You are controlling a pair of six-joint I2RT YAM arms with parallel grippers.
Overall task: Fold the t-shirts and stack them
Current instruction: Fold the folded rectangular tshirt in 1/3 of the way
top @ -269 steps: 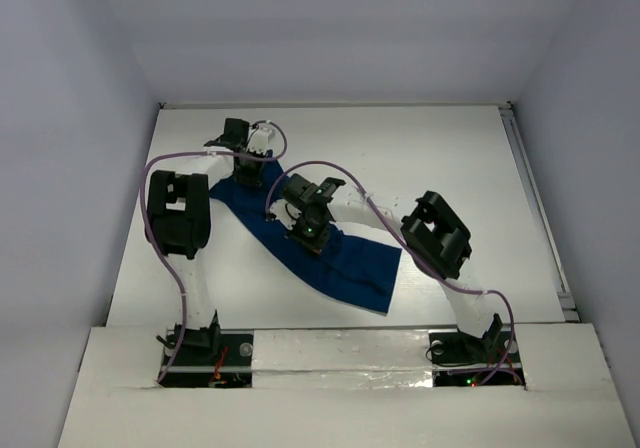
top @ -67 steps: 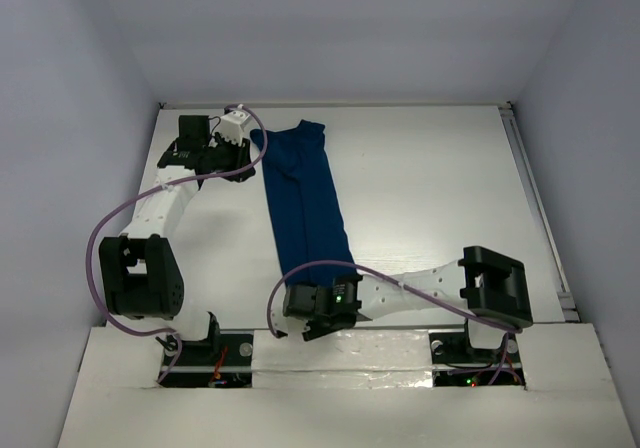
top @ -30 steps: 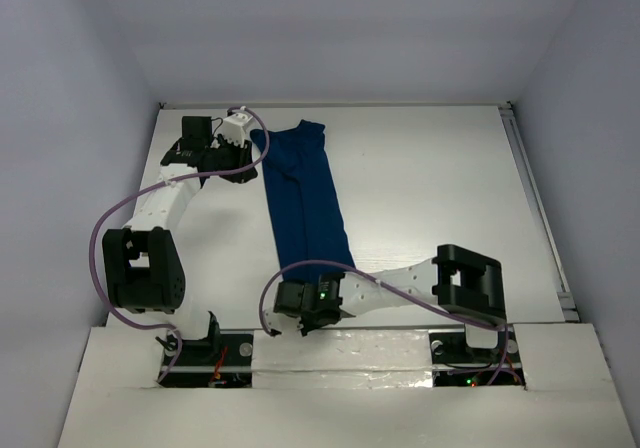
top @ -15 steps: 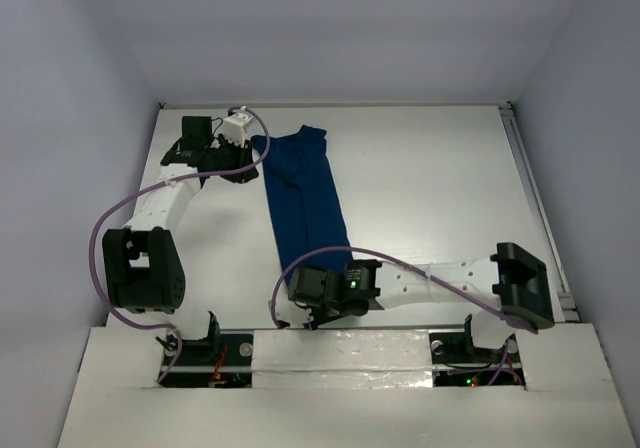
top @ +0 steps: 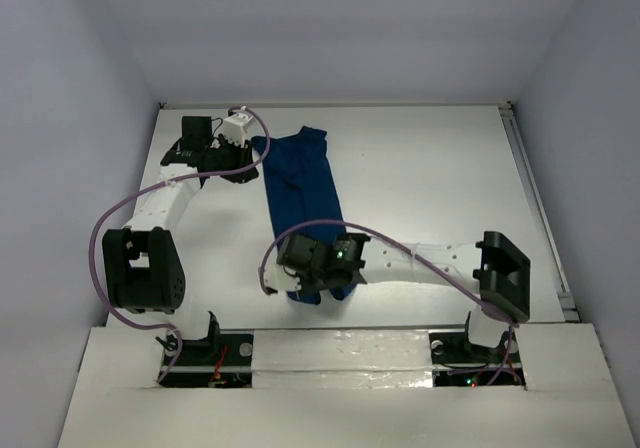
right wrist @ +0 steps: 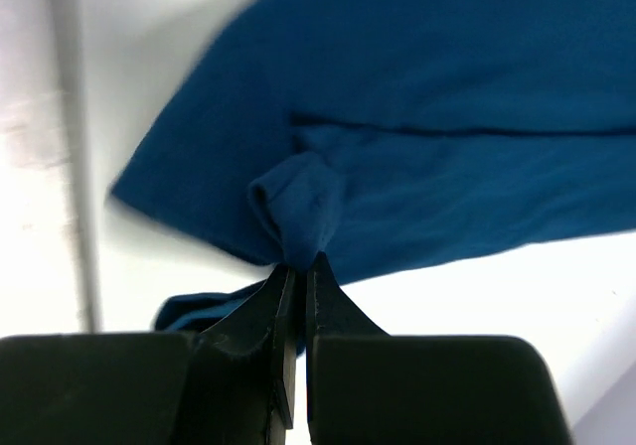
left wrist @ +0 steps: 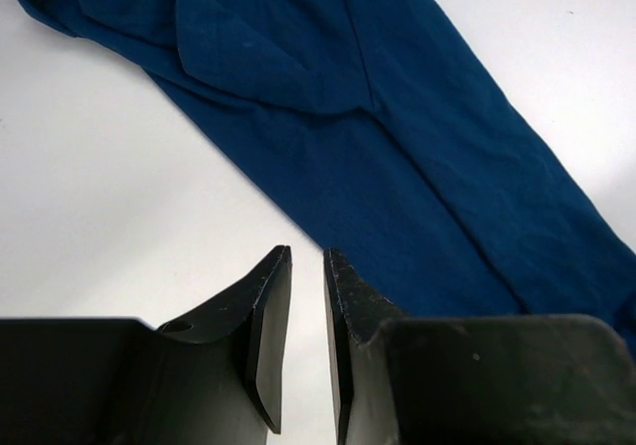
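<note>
Near the white table's (top: 450, 168) front edge, your right gripper (right wrist: 299, 262) is clamped on a bunched hem of the dark navy-blue soft fabric t-shirt (top: 302, 183) — carry it straight along the folded strip, edges matched. At the far end, your left gripper (left wrist: 306, 266) sits nearly closed, empty, beside the cloth.

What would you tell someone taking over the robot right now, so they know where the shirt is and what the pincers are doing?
Right pincer: shut on the near end of the t-shirt, pinching up a small bunch of cloth.
Left pincer: closed to a narrow slit, holding nothing, above the bare table beside the shirt's far end.
T-shirt: folded lengthwise into a long narrow strip running from far to near.
Done: the lengthwise folds.
Left: probably carry the near end towards the far end to fold the strip across, then let go. No other shirt shows, so there is nothing to stack on.
</note>
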